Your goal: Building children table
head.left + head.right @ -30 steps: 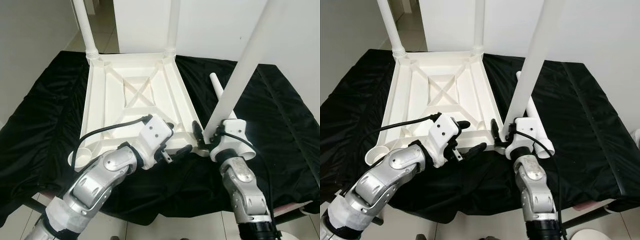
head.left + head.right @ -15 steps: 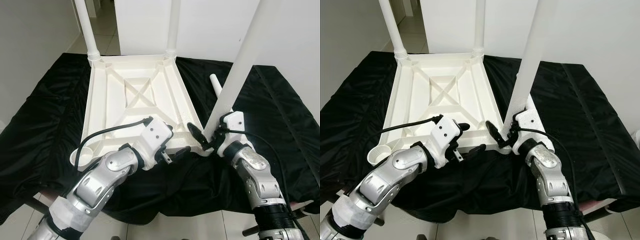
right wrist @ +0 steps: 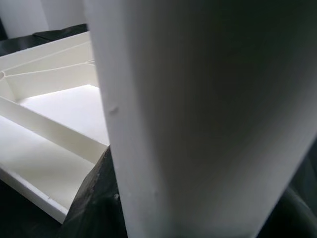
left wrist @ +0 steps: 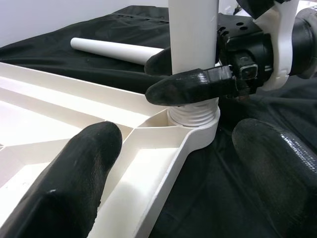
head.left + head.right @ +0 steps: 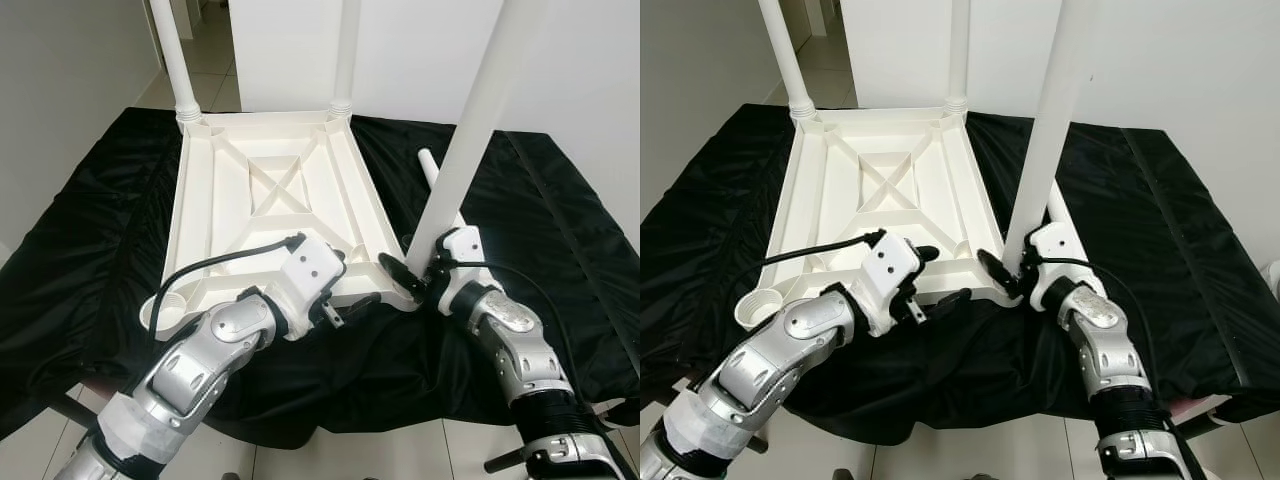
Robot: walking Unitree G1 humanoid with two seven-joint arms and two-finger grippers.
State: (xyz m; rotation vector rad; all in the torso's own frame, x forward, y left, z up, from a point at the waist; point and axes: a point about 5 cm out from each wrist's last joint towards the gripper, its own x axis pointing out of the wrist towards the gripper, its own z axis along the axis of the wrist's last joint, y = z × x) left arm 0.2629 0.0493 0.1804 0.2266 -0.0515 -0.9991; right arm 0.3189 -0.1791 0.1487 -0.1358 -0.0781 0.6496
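Between the right gripper's (image 4: 190, 74) closed jaws, the table leg (image 5: 470, 140) stands in its corner socket (image 4: 194, 119), about upright. Cross-threading could jam it. Left gripper (image 4: 173, 163) gapes wide astride the tabletop (image 5: 260, 200) rim, so the top may slide.

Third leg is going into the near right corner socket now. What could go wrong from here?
1. The leg stands about upright in its socket; forcing it down might cross the thread.
2. The left gripper has open fingers on the tabletop edge, so the top may slide on the black cloth.
3. The right gripper grips the tall leg low, so it could tip.
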